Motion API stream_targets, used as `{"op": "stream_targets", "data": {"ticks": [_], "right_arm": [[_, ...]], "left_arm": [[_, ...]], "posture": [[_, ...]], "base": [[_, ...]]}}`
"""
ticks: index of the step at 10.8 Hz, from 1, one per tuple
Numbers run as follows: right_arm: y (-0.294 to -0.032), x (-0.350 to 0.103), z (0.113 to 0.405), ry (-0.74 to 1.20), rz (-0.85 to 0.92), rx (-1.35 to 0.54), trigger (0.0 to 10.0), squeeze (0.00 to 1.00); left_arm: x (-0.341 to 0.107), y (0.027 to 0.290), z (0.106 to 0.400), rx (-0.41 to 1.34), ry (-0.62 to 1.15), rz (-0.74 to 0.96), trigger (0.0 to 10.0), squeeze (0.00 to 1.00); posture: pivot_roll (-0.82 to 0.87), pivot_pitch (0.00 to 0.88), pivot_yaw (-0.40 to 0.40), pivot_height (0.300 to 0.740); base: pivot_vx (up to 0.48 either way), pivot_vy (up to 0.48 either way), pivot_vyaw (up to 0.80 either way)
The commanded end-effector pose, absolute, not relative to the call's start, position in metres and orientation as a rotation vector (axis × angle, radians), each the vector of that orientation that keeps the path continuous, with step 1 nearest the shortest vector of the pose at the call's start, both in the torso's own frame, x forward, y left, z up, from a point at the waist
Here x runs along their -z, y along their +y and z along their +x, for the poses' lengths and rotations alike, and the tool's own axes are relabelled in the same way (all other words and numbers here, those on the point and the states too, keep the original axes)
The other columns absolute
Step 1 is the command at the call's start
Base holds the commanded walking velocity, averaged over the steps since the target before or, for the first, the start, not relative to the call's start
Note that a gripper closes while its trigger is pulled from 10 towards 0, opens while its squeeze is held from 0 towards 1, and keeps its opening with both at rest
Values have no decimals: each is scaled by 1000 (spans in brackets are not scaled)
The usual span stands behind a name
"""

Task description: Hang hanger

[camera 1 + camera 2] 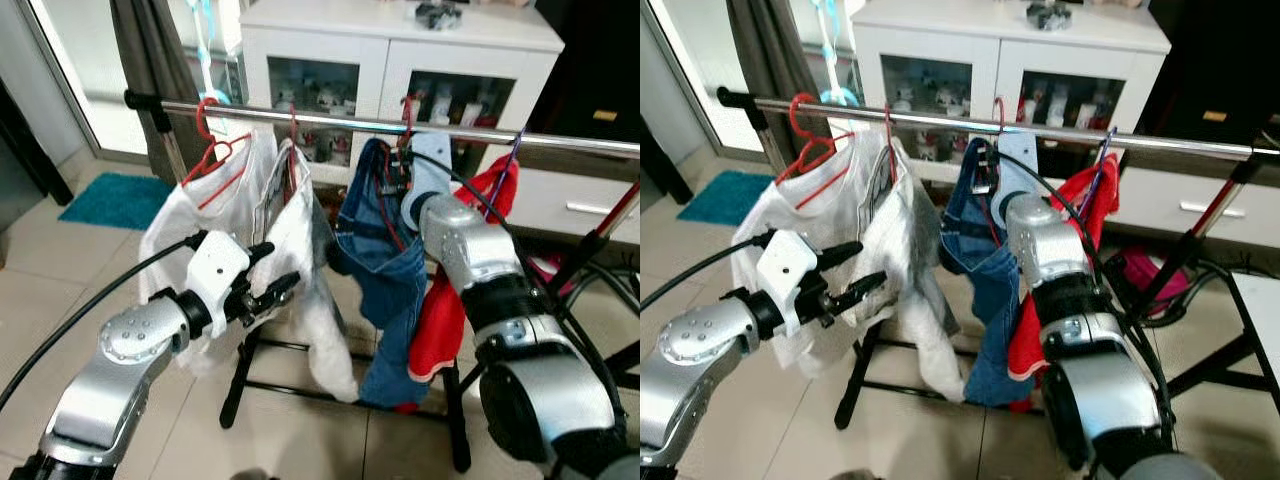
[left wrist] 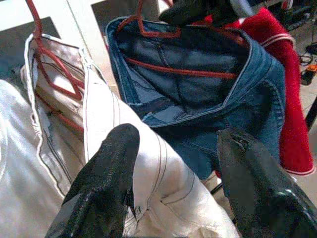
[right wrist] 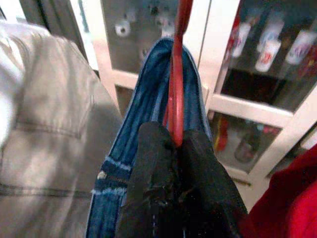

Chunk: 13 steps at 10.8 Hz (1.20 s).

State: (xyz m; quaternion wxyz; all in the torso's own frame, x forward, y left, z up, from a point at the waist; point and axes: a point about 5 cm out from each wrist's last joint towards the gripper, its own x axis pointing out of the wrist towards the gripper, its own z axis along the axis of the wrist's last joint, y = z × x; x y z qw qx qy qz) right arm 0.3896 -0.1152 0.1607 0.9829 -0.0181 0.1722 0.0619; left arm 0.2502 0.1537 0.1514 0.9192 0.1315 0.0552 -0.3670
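Right end effector [image 3: 176,144] is clamped on the red hanger [image 3: 177,74] carrying the jeans [image 1: 385,260], up at the rail [image 1: 330,122] with the hook over it, between the white garment [image 1: 295,230] and the red one [image 1: 445,300]. Left end effector [image 2: 173,163] has fingers apart, empty, hovering just in front of the white garment below the rail.

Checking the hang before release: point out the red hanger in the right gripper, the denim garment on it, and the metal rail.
red hanger [image 3: 174,94], right wrist view, on its neck above the fingers.
denim garment [image 1: 385,255], left eye view, on the blue front panel.
metal rail [image 1: 330,121], left eye view, on the bare bar.
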Motion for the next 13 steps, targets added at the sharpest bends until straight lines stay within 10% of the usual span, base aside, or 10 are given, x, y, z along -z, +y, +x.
{"op": "stream_targets", "data": {"ticks": [1,7,9,13], "right_arm": [[-121,-167,394,325,-33,-104,10000,0],[-125,-140,391,424,-43,-105,10000,0],[-128,-142,391,377,-40,-111,10000,929],[-126,-163,385,182,37,-245,10000,1000]], "left_arm": [[-153,152,247,773,109,276,10000,0],[-150,151,246,782,118,274,10000,0],[-150,150,246,774,113,279,10000,0],[-152,147,250,724,87,264,10000,0]], "posture": [[60,0,-7,740],[56,0,-9,740],[56,0,-6,740],[63,0,-9,740]], "base": [[0,0,0],[0,0,0],[0,0,0],[0,0,0]]}}
